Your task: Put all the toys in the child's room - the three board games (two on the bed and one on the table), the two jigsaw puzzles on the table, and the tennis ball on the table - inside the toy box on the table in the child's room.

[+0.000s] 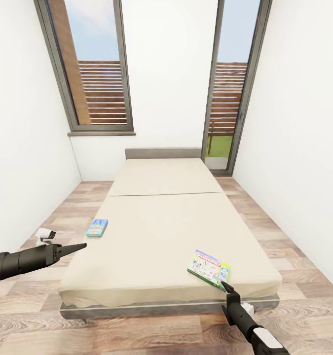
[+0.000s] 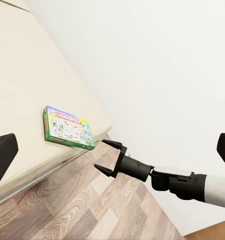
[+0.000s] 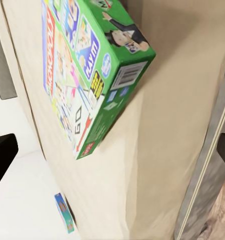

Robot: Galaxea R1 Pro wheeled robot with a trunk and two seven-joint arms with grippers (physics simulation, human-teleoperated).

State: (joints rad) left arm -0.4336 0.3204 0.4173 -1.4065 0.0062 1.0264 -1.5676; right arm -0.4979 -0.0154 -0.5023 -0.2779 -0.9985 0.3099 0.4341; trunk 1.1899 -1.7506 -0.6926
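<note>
Beige bed (image 1: 166,236) carries green-edged game (image 1: 209,268), blue game (image 1: 97,228).

my head view is bright and evenly lit, daylight coming through the two tall windows (image 1: 99,69) ahead. shadows are soft, faint under the bed (image 1: 161,236). walls lean outward at the edges, wide-angle stretch. renders look slightly soft, no glare.

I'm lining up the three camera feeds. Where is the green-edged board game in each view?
Head view: green-edged board game lies on the bed's near right corner, just beyond the right tool.
Left wrist view, by the bed edge.
Right wrist view, close up.
Shared landmark: the bed.
</note>
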